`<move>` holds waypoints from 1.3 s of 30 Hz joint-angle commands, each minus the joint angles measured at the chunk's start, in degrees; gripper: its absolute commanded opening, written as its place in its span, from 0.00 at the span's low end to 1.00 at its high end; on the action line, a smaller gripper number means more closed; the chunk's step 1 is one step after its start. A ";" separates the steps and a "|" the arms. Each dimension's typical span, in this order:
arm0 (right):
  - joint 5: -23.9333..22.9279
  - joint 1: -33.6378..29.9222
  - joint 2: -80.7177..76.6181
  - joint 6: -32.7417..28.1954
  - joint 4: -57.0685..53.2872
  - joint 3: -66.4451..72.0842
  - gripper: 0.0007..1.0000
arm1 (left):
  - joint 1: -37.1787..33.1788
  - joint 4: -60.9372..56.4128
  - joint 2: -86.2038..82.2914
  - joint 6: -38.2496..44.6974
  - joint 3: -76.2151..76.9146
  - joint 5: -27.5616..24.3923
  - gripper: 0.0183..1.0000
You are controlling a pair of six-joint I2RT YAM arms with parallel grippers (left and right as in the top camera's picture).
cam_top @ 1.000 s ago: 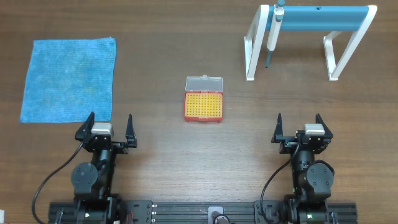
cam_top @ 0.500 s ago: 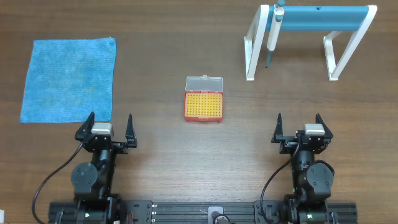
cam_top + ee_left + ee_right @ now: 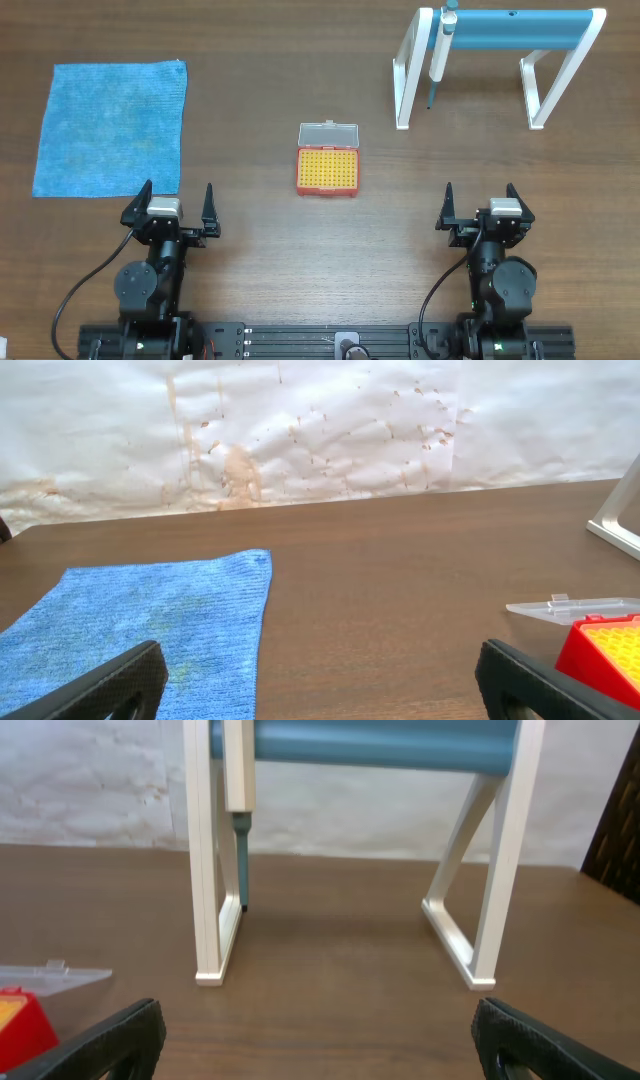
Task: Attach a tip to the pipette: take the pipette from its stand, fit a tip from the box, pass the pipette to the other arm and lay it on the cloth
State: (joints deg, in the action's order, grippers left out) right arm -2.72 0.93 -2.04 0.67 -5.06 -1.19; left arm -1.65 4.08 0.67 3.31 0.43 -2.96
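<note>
Top view: pipette (image 3: 438, 58) hangs in stand (image 3: 520, 30), beyond and right of tip box (image 3: 327, 172); cloth (image 3: 110, 130) left of tip box. Left claw (image 3: 177, 205) and right claw (image 3: 479, 205) wide open, empty, nearer than tip box. Risk: right claw bumps stand reaching in, pipette drops

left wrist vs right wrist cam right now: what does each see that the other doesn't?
Left wrist, not right: the blue cloth. Right wrist, not left: the pipette hanging on its stand. Both: the tip box with its lid open, the table, and the stand, though just a leg's edge in the left wrist view.
</note>
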 commanded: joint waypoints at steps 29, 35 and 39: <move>4.90 0.42 -78.23 12.35 28.30 -40.06 1.00 | 0.17 0.46 -0.46 -0.52 -0.11 0.85 1.00; 4.90 0.42 -82.66 10.10 28.30 -43.52 1.00 | 0.17 0.46 -0.46 -0.52 -0.11 0.85 1.00; 4.92 0.68 -84.19 7.61 28.30 -44.68 1.00 | 0.17 0.46 -0.46 -0.52 -0.11 0.85 1.00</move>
State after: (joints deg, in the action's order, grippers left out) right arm 1.65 0.93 -84.90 10.96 22.98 -43.90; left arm -1.65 4.12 0.56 3.29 0.43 -2.76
